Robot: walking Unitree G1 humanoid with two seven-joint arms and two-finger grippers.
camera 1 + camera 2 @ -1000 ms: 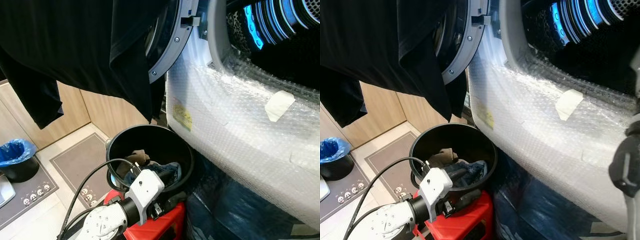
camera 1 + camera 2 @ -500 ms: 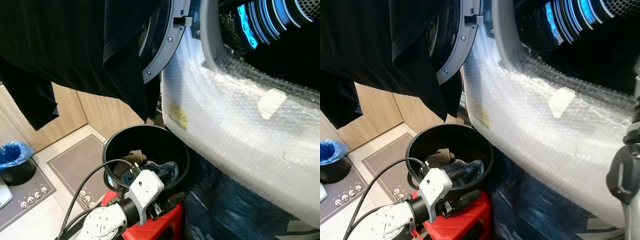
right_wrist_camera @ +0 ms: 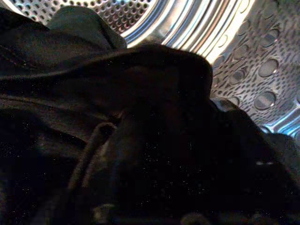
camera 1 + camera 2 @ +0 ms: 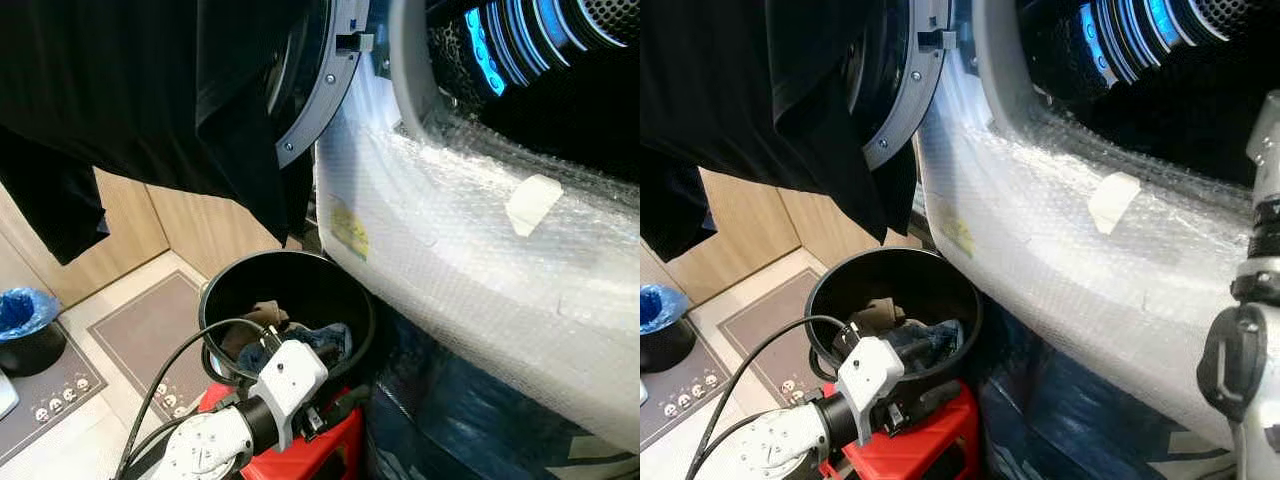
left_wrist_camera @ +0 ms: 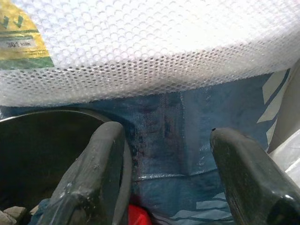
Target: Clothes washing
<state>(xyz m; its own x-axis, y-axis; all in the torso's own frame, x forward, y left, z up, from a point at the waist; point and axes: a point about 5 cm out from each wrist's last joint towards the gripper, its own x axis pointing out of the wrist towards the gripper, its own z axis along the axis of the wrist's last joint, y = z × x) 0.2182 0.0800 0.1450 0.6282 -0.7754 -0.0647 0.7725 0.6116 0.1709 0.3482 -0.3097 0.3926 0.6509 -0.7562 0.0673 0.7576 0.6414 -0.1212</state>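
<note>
Left gripper: its 2 black fingers stand apart with nothing between them; I hold it low beside the black bucket, facing the blue wrapping under the washer, so I judge it parked near the remaining laundry for the next pick. Right arm: its wrist camera looks into the perforated steel drum across a dark garment that covers the fingers, so I cannot tell whether they are parted or clamped; I judge this arm is carrying or pushing cloth into the drum, hence its reach past the bubble-wrapped washer front. The black garment spreads across the upper left of the head views, in front of the open round door; its long axis runs roughly level, from the left side toward the drum mouth, with 2 loose ends hanging down toward the bucket. I cannot see what holds it up. More clothes lie in the bucket, which stands behind a red stool just beside the washer. Judgement: loading is partway, bucket not yet emptied.
</note>
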